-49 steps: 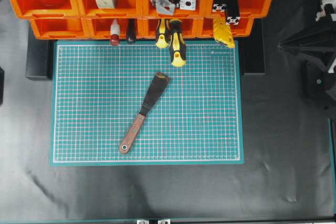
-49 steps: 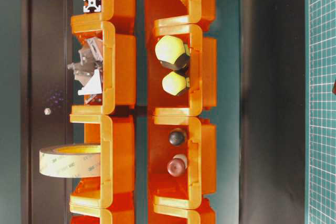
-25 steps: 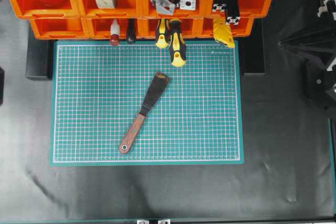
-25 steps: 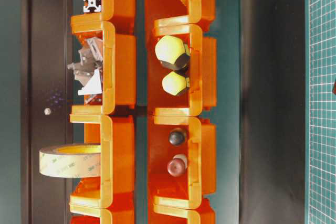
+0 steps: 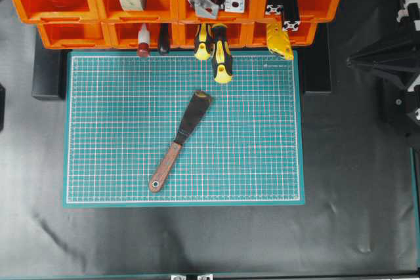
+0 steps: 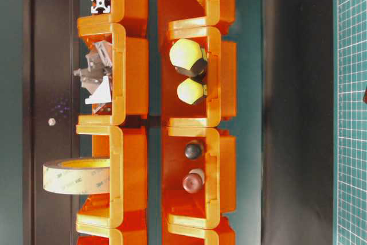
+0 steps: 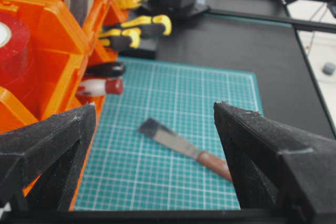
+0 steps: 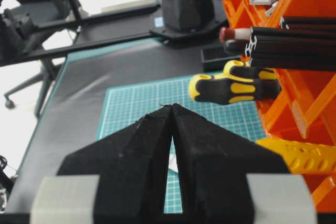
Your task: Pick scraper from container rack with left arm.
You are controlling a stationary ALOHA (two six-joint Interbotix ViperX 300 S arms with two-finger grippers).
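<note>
Taking the green cutting mat (image 5: 184, 129) as the landmark, the left gripper (image 7: 152, 145) sits off the mat's left side, outside the overhead view; its wrist camera shows the two black fingers (image 7: 47, 145) spread wide with nothing between them, looking across the mat from that side. Along the mat's far edge stands the container rack (image 5: 177, 4), its lower bins opening toward the mat so that handles stick out over the border: a small red-knobbed tool (image 5: 143, 49) near the left corner, then two yellow-and-black screwdrivers (image 5: 220, 57) about midway. The scraper (image 5: 180, 141) is not in the rack at all; it lies flat near the middle of the mat, on a diagonal, the wooden handle with its hole pointing to the near-left corner and the dark blade toward the rack. Judging by that, the removal looks done, and the open, empty left gripper suits a release. Well off the mat's right edge, the right gripper (image 8: 172, 109) is parked with its fingers pressed together, empty, presumably out of the way.
</note>
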